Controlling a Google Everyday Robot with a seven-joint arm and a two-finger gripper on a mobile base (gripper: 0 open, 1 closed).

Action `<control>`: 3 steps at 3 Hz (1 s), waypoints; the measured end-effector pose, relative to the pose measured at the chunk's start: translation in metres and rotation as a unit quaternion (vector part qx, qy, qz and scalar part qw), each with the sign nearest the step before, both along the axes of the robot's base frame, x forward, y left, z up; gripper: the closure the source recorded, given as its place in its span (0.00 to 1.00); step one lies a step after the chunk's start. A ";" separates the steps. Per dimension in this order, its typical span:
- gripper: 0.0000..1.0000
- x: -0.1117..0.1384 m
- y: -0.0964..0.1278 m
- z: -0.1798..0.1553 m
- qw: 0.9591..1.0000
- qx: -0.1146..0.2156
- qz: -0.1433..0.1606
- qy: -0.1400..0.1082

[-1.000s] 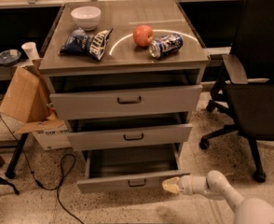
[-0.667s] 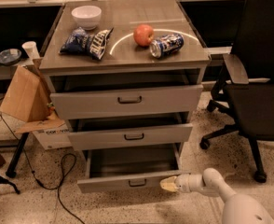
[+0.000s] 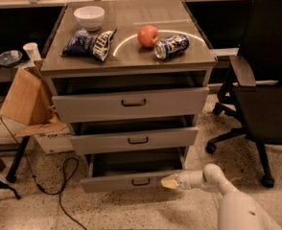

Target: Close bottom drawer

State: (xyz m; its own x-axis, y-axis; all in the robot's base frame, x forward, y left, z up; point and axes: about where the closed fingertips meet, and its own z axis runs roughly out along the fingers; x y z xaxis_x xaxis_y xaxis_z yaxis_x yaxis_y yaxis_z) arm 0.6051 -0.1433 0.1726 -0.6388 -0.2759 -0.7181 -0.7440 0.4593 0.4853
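— Where is the bottom drawer (image 3: 113, 182) sitting?
— It is hanging pulled out, lowest in the grey cabinet (image 3: 126, 67).
— And the pincer (image 3: 170, 181)?
— It is resting at the drawer front's right end; wide or narrow, I cannot tell.

You see the claw (image 3: 170, 181) low at the right end of the bottom drawer (image 3: 110, 182) front, which stands pulled out; an apple (image 3: 148, 35) and a can (image 3: 171, 46) rest on the surface (image 3: 131, 18) above
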 end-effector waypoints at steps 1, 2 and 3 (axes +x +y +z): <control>0.53 0.028 0.013 0.012 1.000 -0.004 0.007 -0.005; 0.30 0.042 0.020 0.018 1.000 -0.006 0.013 -0.009; 0.07 0.050 0.026 0.019 1.000 -0.007 0.020 -0.011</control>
State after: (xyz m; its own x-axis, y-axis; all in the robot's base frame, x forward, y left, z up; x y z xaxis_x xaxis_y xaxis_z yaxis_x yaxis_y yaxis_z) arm 0.6551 -0.1173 0.1920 -0.6117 -0.3110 -0.7274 -0.7721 0.4350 0.4633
